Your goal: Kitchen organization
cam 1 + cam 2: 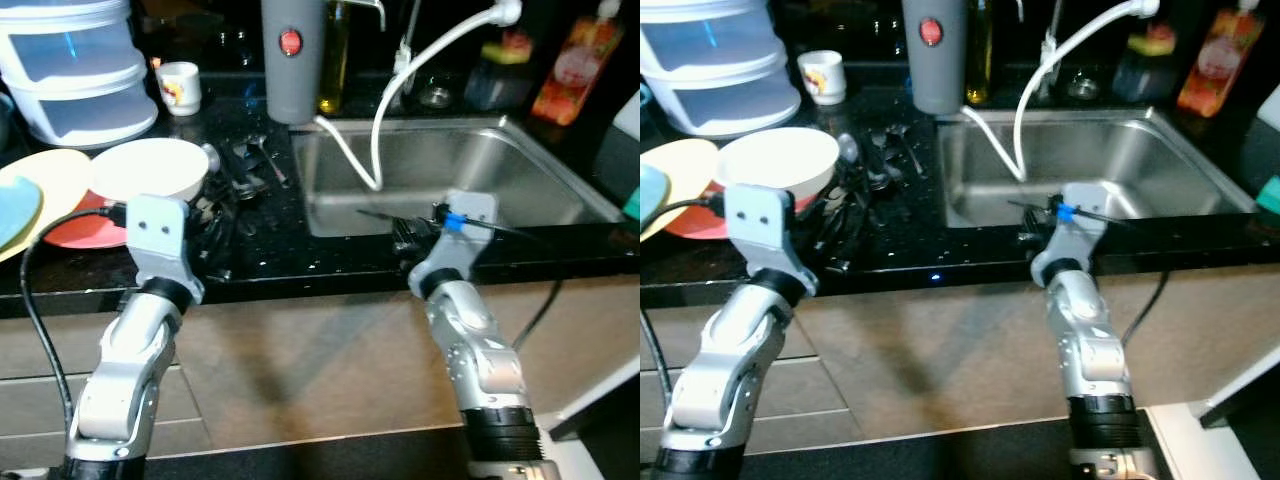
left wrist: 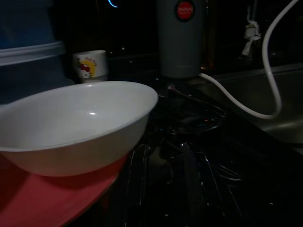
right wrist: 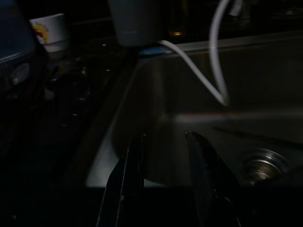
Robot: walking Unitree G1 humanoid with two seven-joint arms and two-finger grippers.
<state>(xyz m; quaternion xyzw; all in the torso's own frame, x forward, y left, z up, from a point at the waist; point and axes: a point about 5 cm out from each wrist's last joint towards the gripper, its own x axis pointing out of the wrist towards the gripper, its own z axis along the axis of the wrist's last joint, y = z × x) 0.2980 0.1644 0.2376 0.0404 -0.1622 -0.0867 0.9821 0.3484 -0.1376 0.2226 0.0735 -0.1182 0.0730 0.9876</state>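
The grey jug [image 2: 181, 38] by the sink [image 1: 520, 180] reads "JAPAN" on a red badge. A white bowl [image 1: 150, 168] sits on the red plate [image 1: 85, 228] on the table [image 1: 270, 245], near the left tool, whose opening I cannot tell. The right tool [image 3: 165, 142] hangs empty, fingers [image 3: 128, 175] parted, over the sink's near edge.

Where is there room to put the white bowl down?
The sink basin is mostly bare, right of the white hose. The counter strip nearest the robot, between both hands, looks free too. Left is crowded: white bowl, plates, cutlery.

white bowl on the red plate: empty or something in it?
Empty. The white ceramic bowl sits upright on the red plate; its visible inside is bare white.
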